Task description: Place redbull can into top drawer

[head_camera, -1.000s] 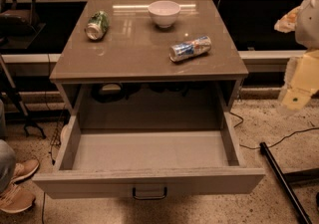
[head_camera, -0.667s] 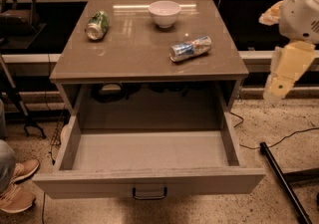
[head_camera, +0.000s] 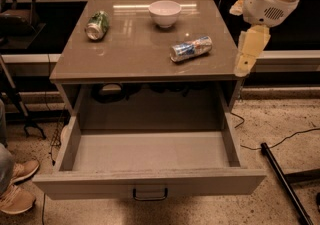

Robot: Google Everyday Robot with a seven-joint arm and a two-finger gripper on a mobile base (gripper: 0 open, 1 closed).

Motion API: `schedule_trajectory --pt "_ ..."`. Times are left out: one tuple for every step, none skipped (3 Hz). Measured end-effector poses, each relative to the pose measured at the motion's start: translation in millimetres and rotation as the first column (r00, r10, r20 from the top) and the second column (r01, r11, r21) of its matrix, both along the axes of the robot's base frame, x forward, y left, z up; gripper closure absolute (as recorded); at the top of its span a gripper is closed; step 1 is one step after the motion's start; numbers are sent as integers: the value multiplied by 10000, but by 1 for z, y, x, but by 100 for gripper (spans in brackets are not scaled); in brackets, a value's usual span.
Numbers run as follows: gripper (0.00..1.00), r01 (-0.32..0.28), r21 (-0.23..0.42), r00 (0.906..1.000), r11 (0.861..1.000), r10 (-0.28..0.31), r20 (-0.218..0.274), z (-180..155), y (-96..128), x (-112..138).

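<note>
Speckled floor (head_camera: 272, 114) under dim warm light

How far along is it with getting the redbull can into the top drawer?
Done: the top drawer stands open, with nothing inside. In hand: the gripper hangs just off the right edge of the tabletop, near the redbull can but not touching it. Left: pick up the can, which lies on its side on the tabletop, and set it in the drawer.

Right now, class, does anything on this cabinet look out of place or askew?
Both cans lie on their sides on the cabinet top: the redbull can near the right edge, the green can back left. The claw hangs beside the right edge, touching neither.
</note>
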State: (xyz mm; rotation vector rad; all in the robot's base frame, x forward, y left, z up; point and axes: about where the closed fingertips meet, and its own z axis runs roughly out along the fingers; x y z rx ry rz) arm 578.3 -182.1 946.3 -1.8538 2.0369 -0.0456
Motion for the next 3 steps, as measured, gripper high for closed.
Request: schedule_trajectory --pt "0 -41 93 10000 9999 41 89 -4 2 13" --pt "0 -500 -41 9985 9987 501 201 -11 8 37" --pt "0 -791 -34 9965 9969 792 276 -23 12 59"
